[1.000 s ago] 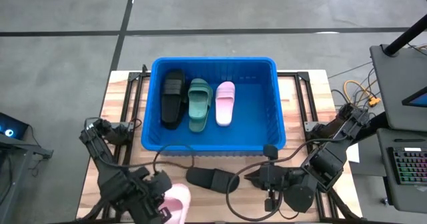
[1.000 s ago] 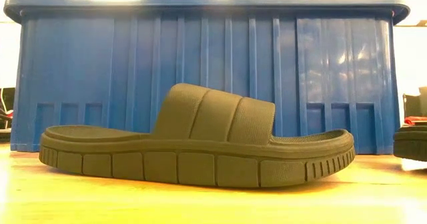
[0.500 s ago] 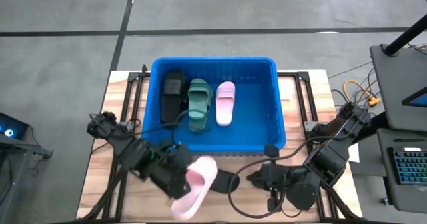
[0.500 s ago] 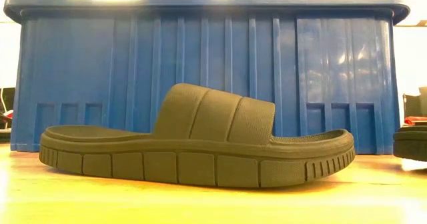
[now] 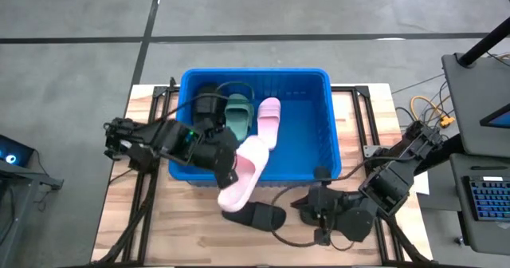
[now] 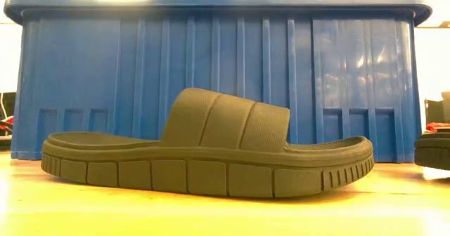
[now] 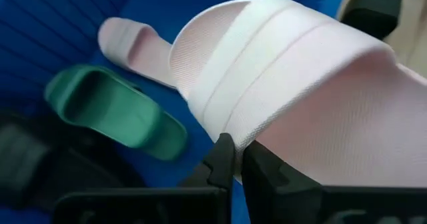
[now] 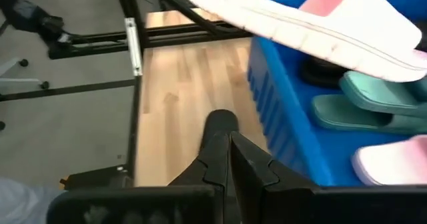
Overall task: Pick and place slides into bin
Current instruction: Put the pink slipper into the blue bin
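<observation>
A light wooden plank table (image 5: 159, 220) carries it all. Sitting flat on its boards is the large bright blue ribbed plastic bin (image 5: 323, 120), toward the table's far side. Just in front of the bin's near wall, a dark rubber slide sandal (image 5: 255, 215) lies sole down on the wood; the low view shows it apart from the bin wall, its wide strap arching up. Black metal frame rails (image 5: 366, 124) flank the bin on both sides.

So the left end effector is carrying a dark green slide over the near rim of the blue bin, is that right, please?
Not quite: the left end effector carries a light pink slide, not a dark green one, over the blue bin's near rim. The high view shows it; the green slide already lies inside.
</observation>
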Action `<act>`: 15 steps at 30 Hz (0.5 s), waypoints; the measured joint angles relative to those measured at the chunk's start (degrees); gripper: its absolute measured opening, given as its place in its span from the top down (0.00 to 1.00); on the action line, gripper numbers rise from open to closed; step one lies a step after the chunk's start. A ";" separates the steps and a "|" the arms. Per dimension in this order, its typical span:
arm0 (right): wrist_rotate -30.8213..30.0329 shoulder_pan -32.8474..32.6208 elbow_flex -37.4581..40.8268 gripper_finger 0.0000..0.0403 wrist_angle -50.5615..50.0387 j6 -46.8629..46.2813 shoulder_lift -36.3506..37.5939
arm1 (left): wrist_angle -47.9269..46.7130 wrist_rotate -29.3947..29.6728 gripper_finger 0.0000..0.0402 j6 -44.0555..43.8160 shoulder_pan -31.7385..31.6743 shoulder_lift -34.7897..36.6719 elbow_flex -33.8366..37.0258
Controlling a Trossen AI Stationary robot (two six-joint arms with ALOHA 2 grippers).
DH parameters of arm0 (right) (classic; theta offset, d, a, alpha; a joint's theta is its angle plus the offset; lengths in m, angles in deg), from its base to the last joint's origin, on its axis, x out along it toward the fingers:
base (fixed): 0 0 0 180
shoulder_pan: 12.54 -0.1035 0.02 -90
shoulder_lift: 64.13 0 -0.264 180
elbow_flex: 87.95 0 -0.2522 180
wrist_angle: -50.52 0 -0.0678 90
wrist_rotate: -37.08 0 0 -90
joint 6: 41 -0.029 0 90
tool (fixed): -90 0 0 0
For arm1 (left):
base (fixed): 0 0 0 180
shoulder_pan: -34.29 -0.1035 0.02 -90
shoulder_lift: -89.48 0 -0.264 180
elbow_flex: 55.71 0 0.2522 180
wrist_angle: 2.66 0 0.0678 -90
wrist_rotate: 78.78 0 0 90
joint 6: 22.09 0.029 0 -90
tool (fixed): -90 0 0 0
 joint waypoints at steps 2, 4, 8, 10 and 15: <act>-0.66 1.02 0.03 0.98 -1.48 -0.01 0.22 | 0.00 -0.07 1.00 2.58 -1.93 -0.34 0.00; -2.21 1.96 0.05 0.98 -3.34 -0.35 0.70 | 0.05 -0.21 1.00 5.55 -3.68 -0.58 0.00; -3.26 4.53 0.04 0.98 -6.10 -1.68 1.92 | 0.47 -0.19 1.00 10.72 -7.71 -1.17 0.00; -3.26 5.94 0.04 0.98 -6.58 -1.46 2.13 | 1.91 -0.04 1.00 13.51 -9.78 -1.83 0.02; -3.20 8.47 0.04 0.98 -6.94 0.89 2.47 | 5.30 -0.24 1.00 20.84 -14.42 -3.95 0.13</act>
